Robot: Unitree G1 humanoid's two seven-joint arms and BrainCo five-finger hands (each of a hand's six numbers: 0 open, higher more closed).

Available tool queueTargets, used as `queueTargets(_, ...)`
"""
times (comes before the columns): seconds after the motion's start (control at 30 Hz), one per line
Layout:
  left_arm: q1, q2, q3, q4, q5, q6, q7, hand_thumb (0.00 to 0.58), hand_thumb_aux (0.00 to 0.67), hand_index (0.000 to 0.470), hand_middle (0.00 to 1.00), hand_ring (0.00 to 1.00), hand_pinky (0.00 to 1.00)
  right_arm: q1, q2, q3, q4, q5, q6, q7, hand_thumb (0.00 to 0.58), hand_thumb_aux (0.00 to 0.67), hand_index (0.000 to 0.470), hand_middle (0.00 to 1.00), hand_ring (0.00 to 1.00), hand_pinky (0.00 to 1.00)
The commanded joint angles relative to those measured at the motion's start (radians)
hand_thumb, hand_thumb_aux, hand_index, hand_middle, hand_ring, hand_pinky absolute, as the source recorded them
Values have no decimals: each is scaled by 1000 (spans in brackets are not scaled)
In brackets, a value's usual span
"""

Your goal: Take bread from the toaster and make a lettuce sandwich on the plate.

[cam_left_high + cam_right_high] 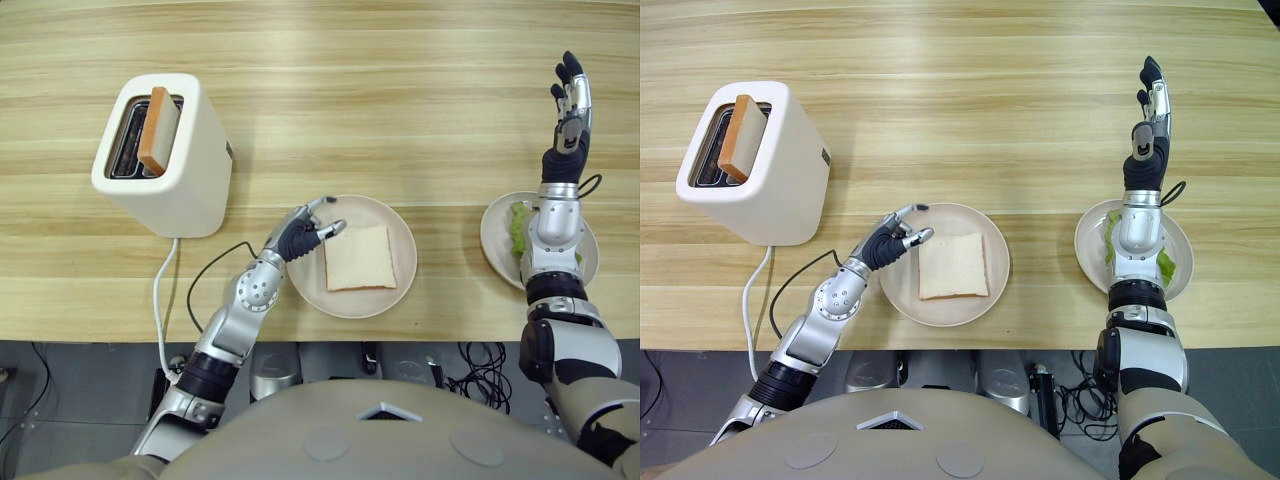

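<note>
One slice (358, 258) flat on plate (372, 209); left hand (305, 232) at plate's left rim, spread, empty. Right hand (568, 110) beyond lettuce (518, 228), fingers straight, empty. Second slice (158, 130) upright in toaster (190, 175). Likely next: lettuce onto bread, needing right hand lowered onto leaf

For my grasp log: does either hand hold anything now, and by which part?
Nothing is held: left hand open beside the bread slice, right hand open.

No text, number or sign can be read anywhere; the toaster (190, 185) bears a small dark mark (229, 151) on its side wall, too small to make out
</note>
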Motion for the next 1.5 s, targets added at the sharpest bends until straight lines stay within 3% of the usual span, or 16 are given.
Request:
queueTargets(0.03, -5, 28, 43, -49, 67, 22, 50, 0, 0, 0, 0, 0, 0, 12, -8, 7, -7, -8, 5, -3, 0, 0, 0, 0, 0, 0)
queueTargets(0.37, 12, 108, 170, -226, 104, 61, 33, 0, 0, 0, 0, 0, 0, 74, -96, 3, -12, -102, -25, -59, 0, 0, 0, 0, 0, 0)
queueTargets(0.5, 22, 76, 192, -216, 51, 40, 44, 0, 0, 0, 0, 0, 0, 148, -242, 50, -6, -421, -22, -371, 0, 0, 0, 0, 0, 0)
queueTargets(0.63, 14, 18, 193, -167, 15, 18, 78, 0, 0, 0, 0, 0, 0, 188, -379, 240, 92, -736, 128, -758, 0, 0, 0, 0, 0, 0)
queueTargets(0.8, 10, -14, 197, -130, -1, 6, 95, 0, 0, 0, 0, 0, 0, 183, -436, 467, 240, -937, 301, -1022, 0, 0, 0, 0, 0, 0)
queueTargets(1.1, 6, -15, 185, -93, 12, -7, 119, 0, 0, 0, 0, 0, 0, 171, -416, 626, 400, -934, 448, -1080, 0, 0, 0, 0, 0, 0)
queueTargets(1.5, 15, -16, 180, -79, 8, -15, 134, 0, 0, 0, 0, 0, 0, 192, -422, 649, 442, -844, 478, -1023, 0, 0, 0, 0, 0, 0)
